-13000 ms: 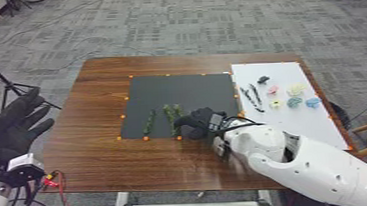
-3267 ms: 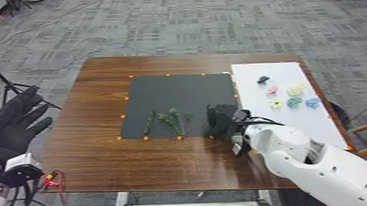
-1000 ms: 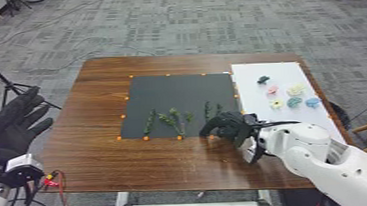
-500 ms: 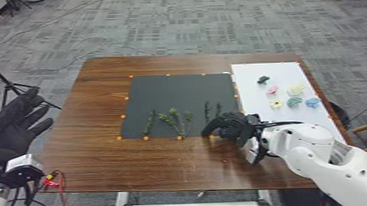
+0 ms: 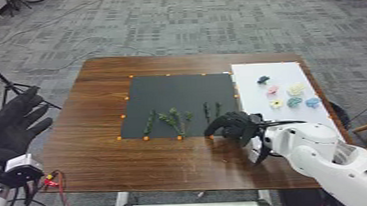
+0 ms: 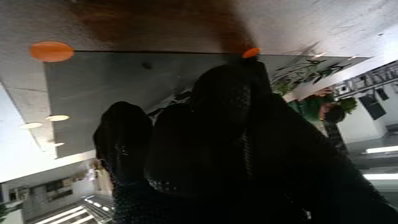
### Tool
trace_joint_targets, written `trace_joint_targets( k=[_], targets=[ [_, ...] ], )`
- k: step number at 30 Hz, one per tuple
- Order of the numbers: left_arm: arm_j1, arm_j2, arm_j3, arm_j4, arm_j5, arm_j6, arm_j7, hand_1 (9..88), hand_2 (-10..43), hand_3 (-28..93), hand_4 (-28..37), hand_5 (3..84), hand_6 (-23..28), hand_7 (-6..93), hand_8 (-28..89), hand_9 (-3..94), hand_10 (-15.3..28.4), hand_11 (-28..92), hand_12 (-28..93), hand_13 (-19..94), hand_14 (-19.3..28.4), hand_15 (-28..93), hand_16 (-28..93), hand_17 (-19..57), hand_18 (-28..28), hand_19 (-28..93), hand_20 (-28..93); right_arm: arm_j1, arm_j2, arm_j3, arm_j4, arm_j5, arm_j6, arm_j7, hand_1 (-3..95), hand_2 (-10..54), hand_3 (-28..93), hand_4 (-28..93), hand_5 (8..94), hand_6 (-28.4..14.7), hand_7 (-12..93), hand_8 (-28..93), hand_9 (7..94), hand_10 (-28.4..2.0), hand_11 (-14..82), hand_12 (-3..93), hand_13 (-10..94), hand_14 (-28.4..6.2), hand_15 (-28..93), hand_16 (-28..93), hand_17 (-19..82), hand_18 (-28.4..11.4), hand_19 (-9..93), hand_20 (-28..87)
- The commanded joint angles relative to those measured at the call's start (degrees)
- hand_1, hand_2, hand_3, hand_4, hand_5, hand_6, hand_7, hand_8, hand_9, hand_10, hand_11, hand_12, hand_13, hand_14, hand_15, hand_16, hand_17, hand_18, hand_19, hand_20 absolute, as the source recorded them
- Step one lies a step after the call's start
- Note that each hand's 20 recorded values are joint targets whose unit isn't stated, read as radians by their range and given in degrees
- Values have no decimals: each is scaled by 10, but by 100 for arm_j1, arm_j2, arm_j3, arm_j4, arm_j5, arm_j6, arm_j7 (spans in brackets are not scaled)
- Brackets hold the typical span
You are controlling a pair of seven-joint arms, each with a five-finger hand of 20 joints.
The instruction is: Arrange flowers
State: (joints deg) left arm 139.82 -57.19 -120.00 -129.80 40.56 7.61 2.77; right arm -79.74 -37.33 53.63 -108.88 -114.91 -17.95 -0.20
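In the head view my right hand [image 5: 232, 126] is at the lower right corner of the black mat [image 5: 175, 89], just below two thin dark stems [image 5: 207, 110] lying side by side. Leafy green stems [image 5: 174, 122] and a single green stem [image 5: 150, 123] lie on the mat's lower left. The right wrist view has my right hand [image 6: 222, 120] in front of the mat [image 6: 98, 75], partly covering the stems. My left hand [image 5: 16, 123] is off the table's left side, fingers relaxed. Pink [image 5: 272, 90], yellow [image 5: 275, 104] and blue [image 5: 312, 102] flower heads rest on the white board.
The white board [image 5: 259, 73] lies along the right of the brown table [image 5: 102, 164]. A dark green piece [image 5: 263, 80], a pale yellow flower [image 5: 296, 89] and a teal flower [image 5: 294, 102] are also on it. Orange markers edge the mat. A tripod [image 5: 8, 84] stands at the left.
The two dark stems once on the white board now lie on the mat's right part. My right hand has drawn back toward the lower right, uncovering them. My left hand has stayed put.
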Motion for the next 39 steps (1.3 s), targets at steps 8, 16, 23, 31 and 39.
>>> trace_joint_targets(
  k=[8, 16, 23, 31, 39],
  targets=[
    [50, -57, -12, -38, 2, 78, 30, 232, -28, 674, -283, 192, 16, 206, -99, 137, 86, 182, 193, 40, 113, 401, -45, -129, 180, 367, 116, -420, -247, 540, -321, 499, -1, -710, 205, 200, 930, -122, 442, 34, 161, -136, 786, -122, 545, 346, 771, -88, 817, 377, 454, -244, 932, 689],
    [2, -52, 22, -28, 13, 60, 12, 233, -28, 673, -283, 193, 15, 207, -100, 138, 86, 183, 193, 41, 114, 406, -47, -129, 180, 367, 116, -143, -171, 373, -332, 1352, 1338, -500, 181, 125, 880, -175, 441, 27, 152, -129, 781, -122, 538, 334, 762, -92, 817, 374, 443, -247, 932, 683],
    [77, -81, 10, -51, 6, 91, 42, 231, -28, 674, -283, 193, 15, 208, -100, 138, 86, 184, 192, 41, 114, 407, -49, -130, 180, 367, 116, 70, 209, 240, -262, -387, 2692, 2280, 241, -67, 795, -277, 455, -6, 170, -113, 619, -120, 367, 263, 663, -99, 795, 332, 351, -226, 913, 573],
    [28, -59, 11, -31, 2, 81, 34, 233, -29, 675, -283, 193, 15, 208, -100, 139, 86, 185, 192, 41, 115, 407, -49, -130, 180, 367, 116, 357, 555, -438, 73, -1256, 2591, 3141, 473, -95, 468, -283, 365, -47, 190, -103, 395, -145, 196, 227, 514, -107, 764, 269, 261, -216, 814, 550],
    [55, -22, -5, -20, -27, 65, 23, 233, -28, 673, -283, 192, 15, 206, -100, 137, 85, 183, 191, 40, 114, 405, -49, -130, 180, 366, 116, 285, 601, -246, 281, -1258, 1394, 3118, 428, -95, 576, -283, 328, -31, 179, -106, 357, -140, 154, 222, 481, -118, 772, 244, 233, -224, 789, 563]
  ],
)
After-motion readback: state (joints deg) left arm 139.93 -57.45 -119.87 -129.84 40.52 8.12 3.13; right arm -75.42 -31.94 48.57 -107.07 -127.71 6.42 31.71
